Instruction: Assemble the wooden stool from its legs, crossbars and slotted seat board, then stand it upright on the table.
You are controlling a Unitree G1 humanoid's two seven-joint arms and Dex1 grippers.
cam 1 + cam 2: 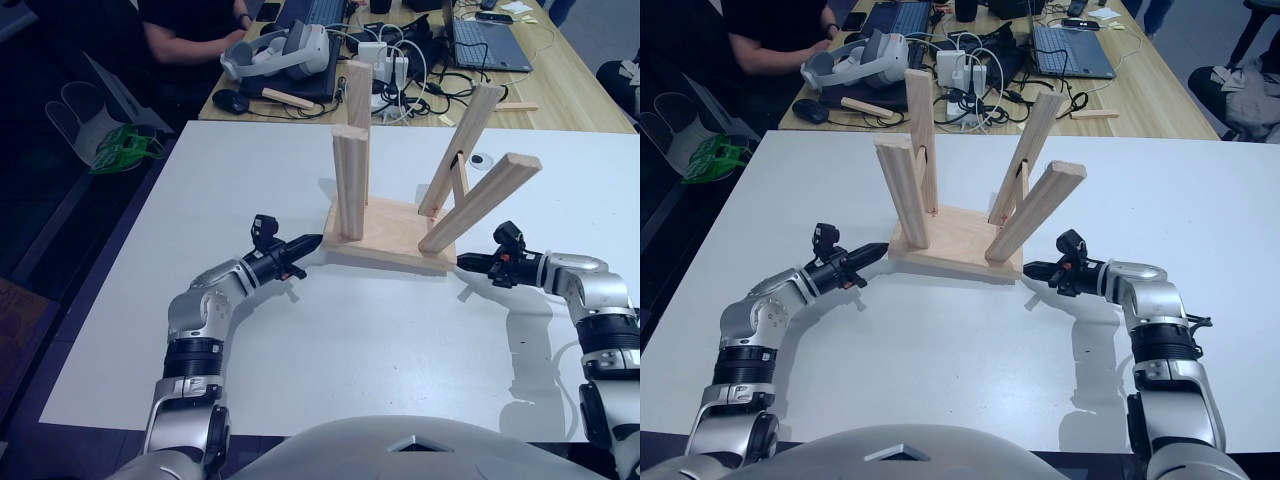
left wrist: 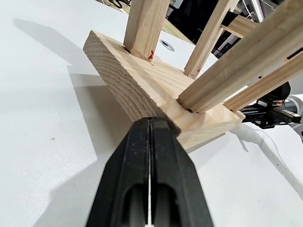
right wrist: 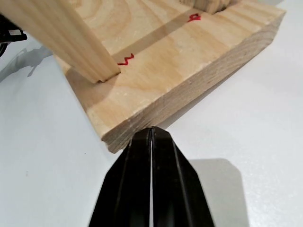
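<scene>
Pressed together on nothing, both pairs of jaws: black left gripper (image 1: 312,241) tips at one corner of the pale square wooden seat board (image 1: 385,236), black right gripper (image 1: 463,262) at the opposite corner. Seat board lies flat on the white table (image 1: 350,345), its four pale wooden legs (image 1: 350,185) pointing up.

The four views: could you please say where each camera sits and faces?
Left eye view: head, facing forward and down at upturned pale wooden stool on white table; both arms show.
Right eye view: same head, same scene.
Left wrist view: left wrist, along shut black left gripper toward a near seat corner.
Right wrist view: likewise, shut black right gripper, other near corner.
All share the stool.
</scene>
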